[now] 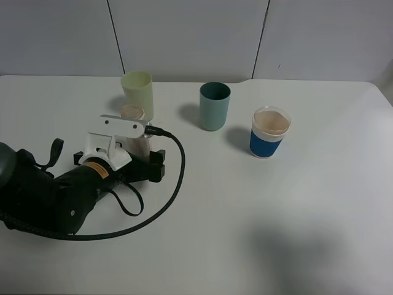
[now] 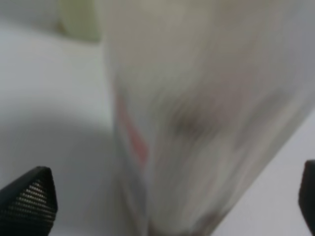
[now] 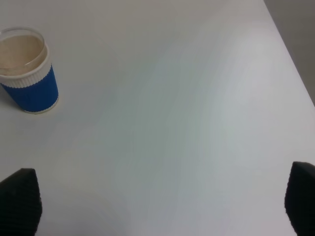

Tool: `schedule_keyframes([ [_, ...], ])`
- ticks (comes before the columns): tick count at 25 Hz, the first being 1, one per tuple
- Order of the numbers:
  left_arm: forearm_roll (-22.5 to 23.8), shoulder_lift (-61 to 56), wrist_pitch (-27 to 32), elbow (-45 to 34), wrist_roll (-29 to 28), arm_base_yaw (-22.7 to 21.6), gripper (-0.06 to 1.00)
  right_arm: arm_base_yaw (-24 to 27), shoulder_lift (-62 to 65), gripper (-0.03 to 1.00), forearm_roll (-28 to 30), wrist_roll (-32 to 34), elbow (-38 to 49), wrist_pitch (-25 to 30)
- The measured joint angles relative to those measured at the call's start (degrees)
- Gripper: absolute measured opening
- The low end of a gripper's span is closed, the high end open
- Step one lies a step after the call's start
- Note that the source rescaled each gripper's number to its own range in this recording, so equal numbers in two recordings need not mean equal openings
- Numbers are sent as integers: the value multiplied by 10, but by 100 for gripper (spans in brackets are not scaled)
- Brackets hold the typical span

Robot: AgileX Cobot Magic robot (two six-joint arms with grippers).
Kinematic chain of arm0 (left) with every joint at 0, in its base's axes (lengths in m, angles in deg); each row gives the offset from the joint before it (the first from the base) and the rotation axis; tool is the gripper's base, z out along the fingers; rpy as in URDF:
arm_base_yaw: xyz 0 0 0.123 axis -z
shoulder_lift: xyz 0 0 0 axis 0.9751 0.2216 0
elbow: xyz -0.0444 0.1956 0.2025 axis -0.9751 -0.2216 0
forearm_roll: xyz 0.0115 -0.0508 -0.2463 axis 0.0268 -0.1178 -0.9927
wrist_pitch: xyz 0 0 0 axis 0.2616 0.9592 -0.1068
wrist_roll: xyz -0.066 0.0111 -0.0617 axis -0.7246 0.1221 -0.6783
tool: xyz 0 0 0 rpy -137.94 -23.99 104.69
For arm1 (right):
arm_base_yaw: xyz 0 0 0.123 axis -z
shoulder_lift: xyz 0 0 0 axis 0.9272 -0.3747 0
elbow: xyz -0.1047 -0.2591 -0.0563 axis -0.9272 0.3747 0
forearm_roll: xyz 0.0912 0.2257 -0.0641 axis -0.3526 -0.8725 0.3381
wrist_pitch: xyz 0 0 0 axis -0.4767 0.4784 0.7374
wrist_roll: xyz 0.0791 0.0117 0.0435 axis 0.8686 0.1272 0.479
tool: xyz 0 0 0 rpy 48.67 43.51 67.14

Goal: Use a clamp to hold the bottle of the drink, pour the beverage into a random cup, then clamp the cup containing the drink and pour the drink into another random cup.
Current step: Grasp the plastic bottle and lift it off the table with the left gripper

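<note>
The bottle (image 1: 132, 113) stands upright at the left, only its pale round mouth showing above my left arm. In the left wrist view the bottle (image 2: 197, 123) is a close blur with a red patch, between the wide-apart fingertips (image 2: 29, 199). My left gripper (image 1: 126, 157) is open around it; contact cannot be told. The blue-banded whitish cup (image 1: 269, 134) stands at the right, its inside pale brown (image 3: 19, 51). The teal cup (image 1: 215, 106) stands between them. My right gripper (image 3: 160, 206) hangs open over bare table, away from the banded cup (image 3: 28, 73), and is out of the high view.
A pale yellow-green cup (image 1: 137, 91) stands just behind the bottle, almost touching it. My left arm's black cable (image 1: 178, 178) loops over the white table (image 1: 258, 215). The table's right edge (image 3: 290, 54) lies near the right gripper.
</note>
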Motion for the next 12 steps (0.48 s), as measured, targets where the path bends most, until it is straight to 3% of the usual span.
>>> schedule_keyframes([
  [4, 22, 2, -58, 0, -3, -2, 100, 0, 0, 100, 0, 0, 0, 0],
  [12, 55, 16, -73, 0, -92, -49, 100, 0, 0, 100, 0, 0, 0, 0],
])
